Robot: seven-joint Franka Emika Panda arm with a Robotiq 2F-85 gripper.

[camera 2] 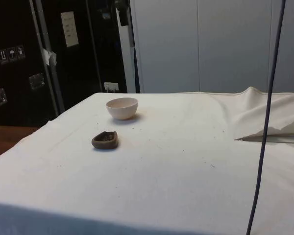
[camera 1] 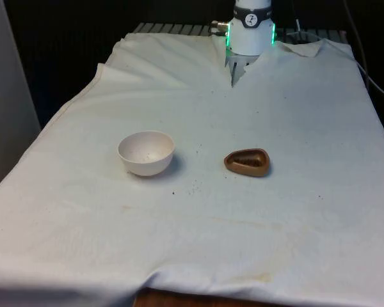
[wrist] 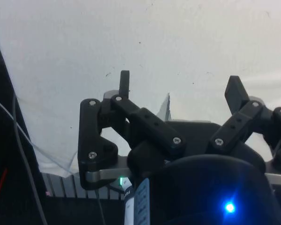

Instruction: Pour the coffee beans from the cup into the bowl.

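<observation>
white bowl [camera 2: 122, 107] left of brown cup [camera 2: 105, 140] — apart — on cloth [camera 2: 176, 161].

White arm base [camera 1: 251, 29] standing at far end, near middle of front view. Rest of arm going up past top edge. Black gripper [wrist: 180, 86] hanging high up, pointing down. Two fingers [wrist: 124, 83] sitting wide apart. Nothing sitting between them. Fingers touching nothing. Black link bars spreading out from gripper body to each finger, left and right sides looking the same.
</observation>
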